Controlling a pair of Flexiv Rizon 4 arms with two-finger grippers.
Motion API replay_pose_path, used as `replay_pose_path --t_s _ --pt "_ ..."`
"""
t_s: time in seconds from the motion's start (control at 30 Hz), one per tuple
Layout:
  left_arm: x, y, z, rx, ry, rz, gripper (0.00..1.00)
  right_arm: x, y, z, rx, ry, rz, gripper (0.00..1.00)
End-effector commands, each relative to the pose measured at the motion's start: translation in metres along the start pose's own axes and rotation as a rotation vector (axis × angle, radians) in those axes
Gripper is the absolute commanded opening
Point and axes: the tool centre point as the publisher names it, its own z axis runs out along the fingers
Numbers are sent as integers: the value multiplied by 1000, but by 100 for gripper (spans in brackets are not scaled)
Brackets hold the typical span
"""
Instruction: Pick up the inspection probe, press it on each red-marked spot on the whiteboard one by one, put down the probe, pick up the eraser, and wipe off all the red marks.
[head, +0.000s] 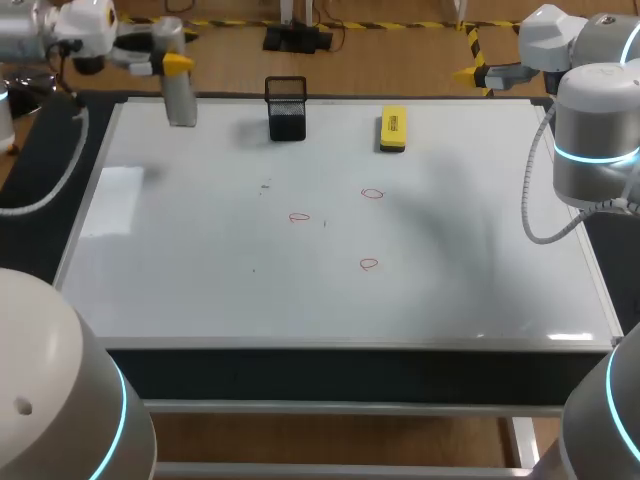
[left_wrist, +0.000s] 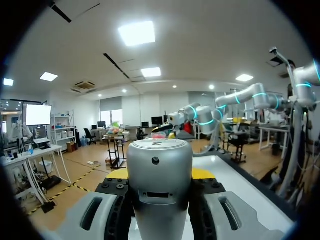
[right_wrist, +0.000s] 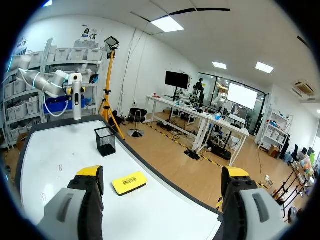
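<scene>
Probe, a silver cylinder, hangs upright in the left gripper, whose fingers press on its upper part from two sides; it is over the far left corner of the whiteboard, and its lower end hangs clear of the surface; in the left wrist view its rounded end fills the space between the fingers. Three red marks, small rings, lie near the middle of the board, well apart from the probe; one sits to the left, one farther back and to the right, one nearer and to the right. A black mesh holder stands at the far edge just right of the probe; the yellow eraser lies flat farther right along that edge, apart from the holder. The right gripper is past the board's far right corner, fingers spread wide with nothing between them; the eraser lies on the board ahead of it.
</scene>
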Motion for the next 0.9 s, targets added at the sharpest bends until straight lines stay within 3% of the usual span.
replay_pose_path --t_s 0.03,0.3,0.9 --pt "20 10 -9 6 -305 6 0 0 0 0 1 1 0 100" --pt "28 35 -20 28 -332 7 0 0 0 0 1 1 0 100" --pt "28 41 -20 4 -317 -16 0 0 0 0 1 1 0 100"
